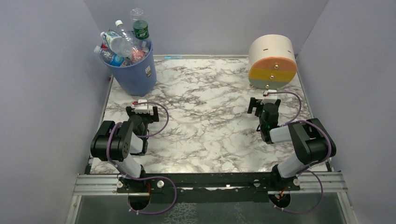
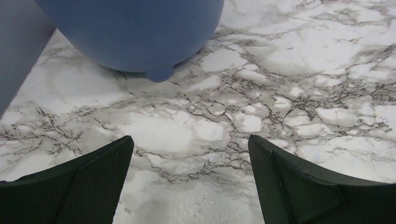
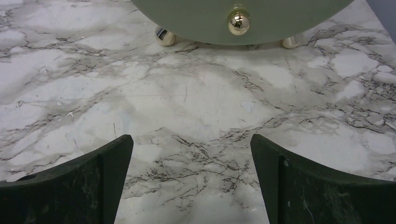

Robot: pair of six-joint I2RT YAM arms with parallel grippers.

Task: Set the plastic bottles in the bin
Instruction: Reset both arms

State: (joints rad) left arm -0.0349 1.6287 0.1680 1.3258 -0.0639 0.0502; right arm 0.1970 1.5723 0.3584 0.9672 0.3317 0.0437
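The blue bin stands at the table's far left corner, heaped with several clear plastic bottles; one with a green label stands up at the top. The bin's lower wall fills the top of the left wrist view. My left gripper is open and empty, low over the marble just in front of the bin; its fingers stand wide apart. My right gripper is open and empty in front of the drum, fingers wide apart. No bottle lies on the table.
A cream, orange and yellow drum lies on its side at the far right, its face and brass knob close ahead of the right gripper. Grey walls enclose the marble table on three sides.
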